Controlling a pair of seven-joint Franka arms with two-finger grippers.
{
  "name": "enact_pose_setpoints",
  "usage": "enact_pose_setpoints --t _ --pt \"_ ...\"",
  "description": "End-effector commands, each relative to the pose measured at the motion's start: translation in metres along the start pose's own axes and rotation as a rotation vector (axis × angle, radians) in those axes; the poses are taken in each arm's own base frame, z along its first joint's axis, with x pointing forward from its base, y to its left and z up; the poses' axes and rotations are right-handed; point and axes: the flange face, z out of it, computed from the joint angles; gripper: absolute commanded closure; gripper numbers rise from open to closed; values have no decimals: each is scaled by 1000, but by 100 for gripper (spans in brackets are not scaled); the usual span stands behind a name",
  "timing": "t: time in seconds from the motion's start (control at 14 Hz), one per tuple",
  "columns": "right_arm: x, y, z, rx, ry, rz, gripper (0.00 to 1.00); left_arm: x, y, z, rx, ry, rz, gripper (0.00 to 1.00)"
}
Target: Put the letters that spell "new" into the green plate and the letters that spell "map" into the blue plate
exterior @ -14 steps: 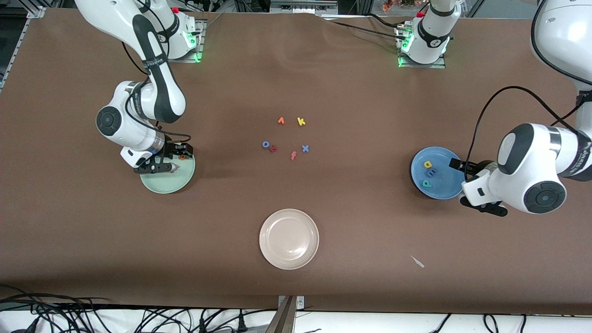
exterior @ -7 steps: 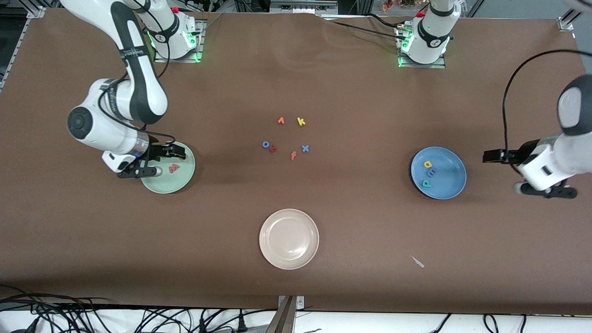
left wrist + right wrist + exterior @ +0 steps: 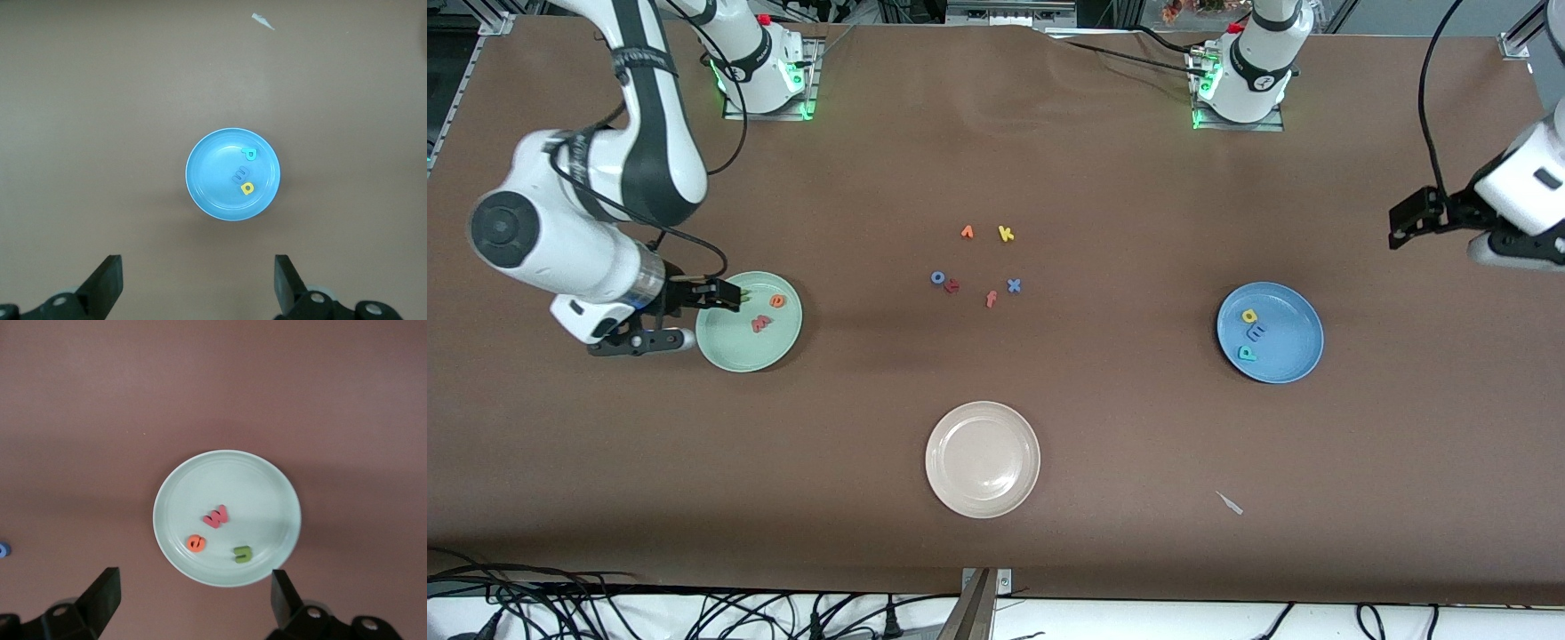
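front cam high, faces bases, whole brown desk (image 3: 1103,427). Wrist cams look straight down: left shares round blue plate (image 3: 213,193), right round mint-green plate (image 3: 267,487).

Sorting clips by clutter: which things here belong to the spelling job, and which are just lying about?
Job:
green plate holding green n, pinkish-red w, orange e
blue plate holding blue m, teal p, yellow a

Lying about:
beige plate
six loose letters mid-table
pale scrap

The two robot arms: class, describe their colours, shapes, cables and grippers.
Both arms have glossy white rounded shells with black joint bands and round dark end caps. Black cables loop alongside each. The right gripper and left gripper are black with two flat fingers. Green lights glow at both bases.
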Motion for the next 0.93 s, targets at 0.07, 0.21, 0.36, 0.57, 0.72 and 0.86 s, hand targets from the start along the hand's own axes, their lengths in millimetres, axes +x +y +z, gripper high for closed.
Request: enact_pose_setpoints --t 0.07,0.21,0.36,0.57,0.72,0.86 --pt "0 2 -101 -96 26 -18 0 -6 1 5 -52 -11 -6 0" --pt "0 3 -119 -101 49 -14 0 -6 -2 4 -52 -8 -3 0" --pt "-1 9 -121 -96 48 1 0 -6 -2 4 -53 -6 -2 0" --pt "-13 -5 -135 -52 65 -3 0 -4 -2 5 -70 2 -7 0" --pt "-27 5 -142 9 22 8 0 -3 0 6 -82 5 -3 0" --pt "-38 15 -152 46 32 2 0 -2 1 6 -84 5 -3 0"
